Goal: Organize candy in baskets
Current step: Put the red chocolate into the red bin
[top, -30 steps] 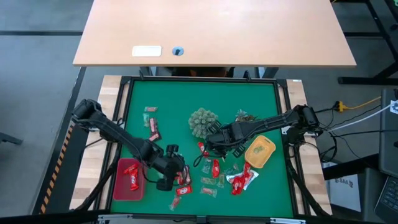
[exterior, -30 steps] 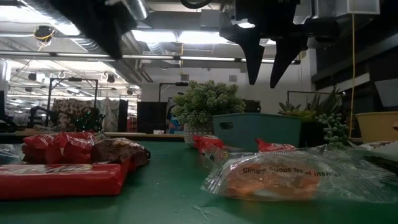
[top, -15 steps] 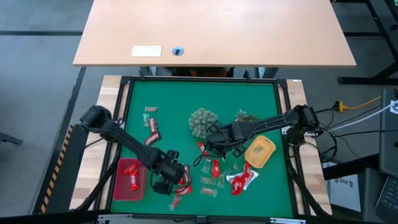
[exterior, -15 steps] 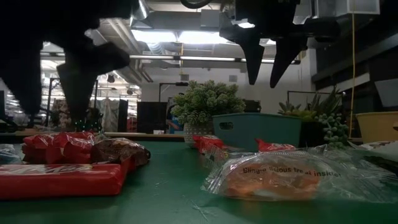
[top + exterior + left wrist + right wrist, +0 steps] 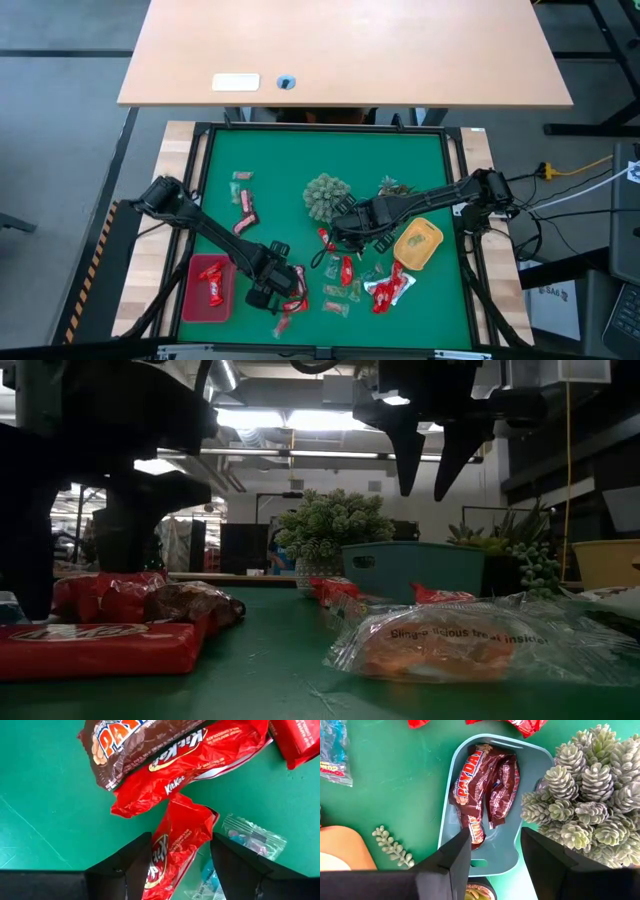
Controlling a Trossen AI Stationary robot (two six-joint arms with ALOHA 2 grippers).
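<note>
Your red basket (image 5: 205,303) sits at the left front of the green tabletop (image 5: 280,170), with red candy inside it. Just right of that basket, the left hand (image 5: 283,297) is down among the loose sweets, fingers spread and gripping nothing; a red KitKat wrapper (image 5: 175,845) lies between its fingertips, beside a second KitKat (image 5: 200,755) and a brown PayDay bar (image 5: 125,740). Further right of the red basket stands a green spiky plant (image 5: 325,195). Next comes the right hand (image 5: 335,232), hovering with fingers apart and empty over the pale blue basket (image 5: 485,855), which holds brown PayDay bars (image 5: 480,785). Farthest right of the red basket is your yellow-orange basket (image 5: 418,243), with red sweets (image 5: 392,285) just in front of it.
</note>
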